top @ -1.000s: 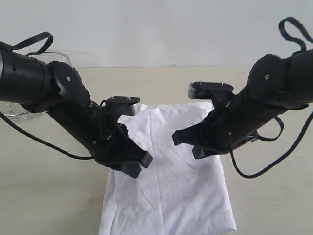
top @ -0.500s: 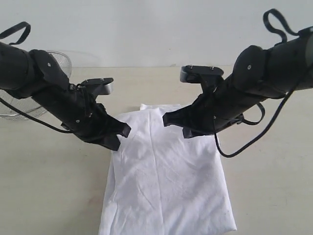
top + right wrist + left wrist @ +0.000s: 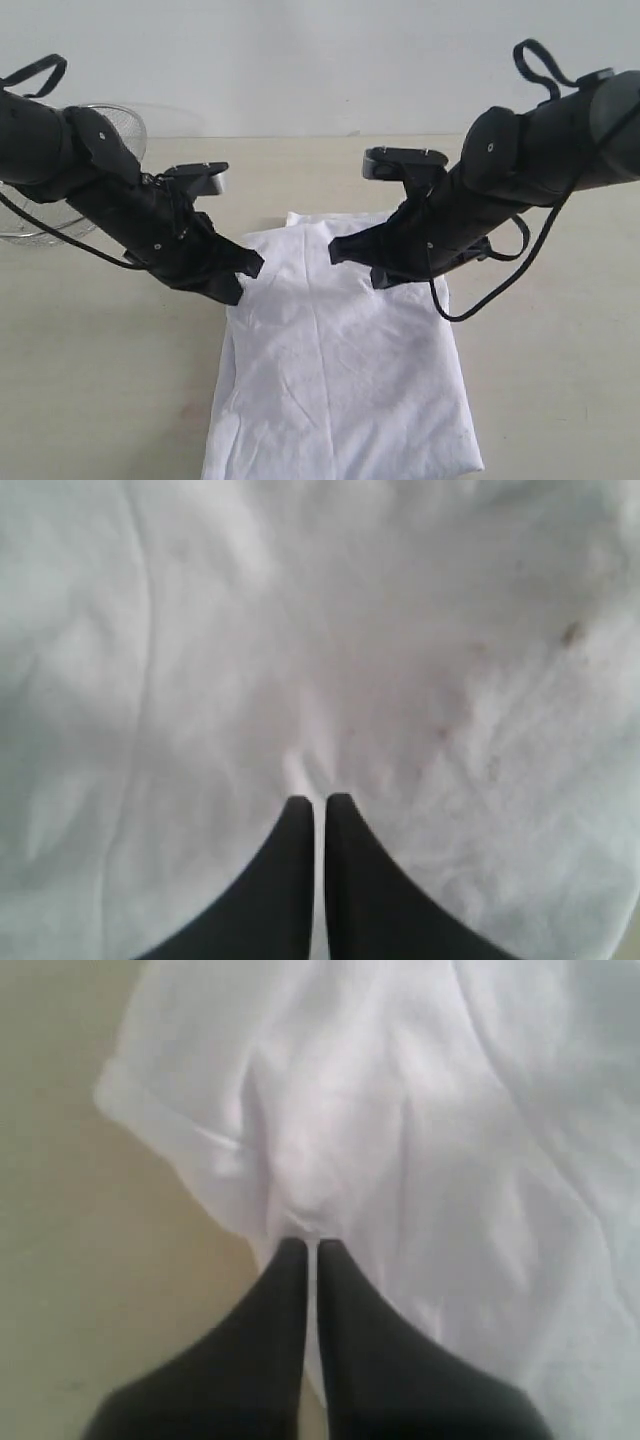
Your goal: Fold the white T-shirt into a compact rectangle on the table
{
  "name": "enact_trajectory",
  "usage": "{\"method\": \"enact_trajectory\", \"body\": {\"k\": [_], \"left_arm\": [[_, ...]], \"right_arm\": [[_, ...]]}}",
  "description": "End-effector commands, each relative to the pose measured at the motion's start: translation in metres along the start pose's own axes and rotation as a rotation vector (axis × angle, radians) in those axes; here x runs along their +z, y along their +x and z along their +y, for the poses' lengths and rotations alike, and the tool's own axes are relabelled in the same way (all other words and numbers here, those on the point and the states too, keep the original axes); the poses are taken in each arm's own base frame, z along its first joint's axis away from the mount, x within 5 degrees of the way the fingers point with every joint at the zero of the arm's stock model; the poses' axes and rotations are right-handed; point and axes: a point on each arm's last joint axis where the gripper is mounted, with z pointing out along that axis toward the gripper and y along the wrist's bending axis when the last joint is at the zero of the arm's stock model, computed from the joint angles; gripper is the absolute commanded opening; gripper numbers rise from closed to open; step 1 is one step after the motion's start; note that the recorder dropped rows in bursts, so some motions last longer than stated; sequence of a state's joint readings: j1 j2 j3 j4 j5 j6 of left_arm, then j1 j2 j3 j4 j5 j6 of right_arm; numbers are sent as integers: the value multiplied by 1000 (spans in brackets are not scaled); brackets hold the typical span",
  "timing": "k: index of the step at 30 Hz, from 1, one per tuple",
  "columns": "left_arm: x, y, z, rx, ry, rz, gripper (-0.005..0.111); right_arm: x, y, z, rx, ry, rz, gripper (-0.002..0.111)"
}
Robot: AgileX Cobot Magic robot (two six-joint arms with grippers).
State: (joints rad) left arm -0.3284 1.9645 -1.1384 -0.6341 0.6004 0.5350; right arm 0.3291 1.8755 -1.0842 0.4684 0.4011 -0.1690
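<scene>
The white shirt (image 3: 340, 370) is lying flat on the table (image 3: 90, 380), folded into a long, creased panel whose near end is running out of the exterior view. Both black arms are reaching in over the shirt's far end, one from each side.

The left gripper (image 3: 245, 268) is hanging at the shirt's far corner on its own side, right over the edge of the cloth, and its jaws are pressing together. In the left wrist view creases in the cloth are running toward the fingertips (image 3: 290, 1260), but whether any cloth is caught between them I cannot tell.

The right gripper (image 3: 338, 250) is hovering over the shirt's far end, nearer the shirt's middle, and its jaws are likewise resting together with only a hairline between them. The right wrist view is showing only white cloth beneath it, with a small brown speck (image 3: 571, 633) on the shirt off to one side.

A wire basket (image 3: 125, 125) is sitting well beyond the shirt on the left arm's side. It is mostly hidden behind that arm, so what it is holding cannot be made out.
</scene>
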Motion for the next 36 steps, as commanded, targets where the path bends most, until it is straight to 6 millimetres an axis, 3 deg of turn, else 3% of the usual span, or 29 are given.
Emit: {"method": "enact_trajectory", "body": {"k": [1,6,21,29,33,36], "left_arm": [[-19,-15,-4,14,2,-79,4],[-15,-28,-5,20,21,-104,4],[29,-52,10,36,36,-88,4],[27,-68,15,74,-23,-108,4],[25,-74,29,46,-31,-115,4],[1,-76,33,28,-7,-112,4]], "right_arm": [[-31,-11,9,-16,-25,-87,0],[-34,-10,12,-25,-43,-71,0],[-34,-7,12,-42,-47,-45,0],[-34,-6,12,-51,-49,-28,0],[-34,-5,13,-51,-50,-25,0],[-34,-5,13,-48,-51,-17,0]]}}
